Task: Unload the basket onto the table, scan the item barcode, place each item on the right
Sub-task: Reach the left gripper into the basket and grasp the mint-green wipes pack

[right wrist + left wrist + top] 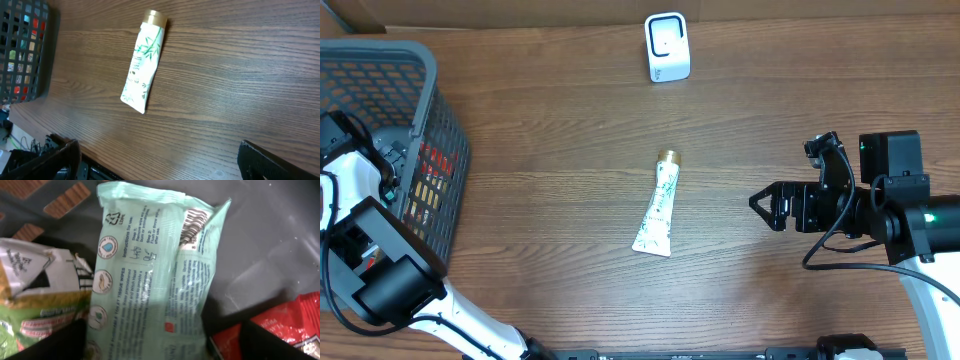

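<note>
A mint-green wipes pack [150, 270] lies in the grey basket [380, 60], its barcode [192, 225] showing near the top edge. My left gripper [162, 347] is down in the basket, open, with its jaws on either side of the pack's near end and a gap on the right side. A white tube with a gold cap [658, 205] lies in the middle of the table, also in the right wrist view as the tube [142, 67]. The white scanner [667, 47] stands at the far edge. My right gripper [770, 205] hovers open to the right of the tube, holding nothing.
In the basket, a green and white packet [35, 295] lies left of the wipes and a red packet [285, 322] to the right. The basket wall [25, 50] stands at the table's left end. The near table edge [100, 155] runs along the bottom of the overhead view.
</note>
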You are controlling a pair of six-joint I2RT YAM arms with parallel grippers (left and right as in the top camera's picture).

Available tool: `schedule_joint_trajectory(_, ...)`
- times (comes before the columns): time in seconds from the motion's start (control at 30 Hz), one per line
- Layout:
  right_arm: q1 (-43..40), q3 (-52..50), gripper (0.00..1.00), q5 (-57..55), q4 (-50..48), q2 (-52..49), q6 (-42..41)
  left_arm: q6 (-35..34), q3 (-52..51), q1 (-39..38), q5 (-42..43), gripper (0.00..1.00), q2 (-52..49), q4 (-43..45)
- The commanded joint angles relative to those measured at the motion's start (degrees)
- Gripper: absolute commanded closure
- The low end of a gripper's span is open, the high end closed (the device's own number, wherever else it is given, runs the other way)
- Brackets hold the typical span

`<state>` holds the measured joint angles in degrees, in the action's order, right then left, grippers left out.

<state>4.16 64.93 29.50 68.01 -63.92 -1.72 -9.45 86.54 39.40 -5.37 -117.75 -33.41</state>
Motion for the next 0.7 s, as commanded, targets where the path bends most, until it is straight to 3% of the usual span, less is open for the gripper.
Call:
schedule_joint_trajectory(0.0,0.28,0.92,0.00,-0.33,-0.31,0.00,0.26,-1.31,-0.68,0.26,1.99,0.21,-3.08,0.22)
schedule_joint_trajectory(0.03,0.28,0.92,0.00,-0.33,-0.17,-0.11,0.26,-1.29,-0.68,0.28,2.23,0.25,-3.96,0.00)
schedule_joint_trajectory(0.13,0.28,0.92,0.00,-0.33,0.22,-0.46,0.26,-1.29,-0.68,0.28,2.23,0.52,-5.49,-1.07)
schedule_joint_trajectory(0.23,0.28,0.92,0.00,-0.33,0.26,-0.74,0.26,-1.27,-0.61,0.28,2.21,0.95,-5.35,-1.33)
schedule_joint_trajectory(0.67,0.28,0.92,0.00,-0.33,0.20,-2.19,0.28,1.97,10.27,-0.22,2.43,0.96,4.48,-14.27)
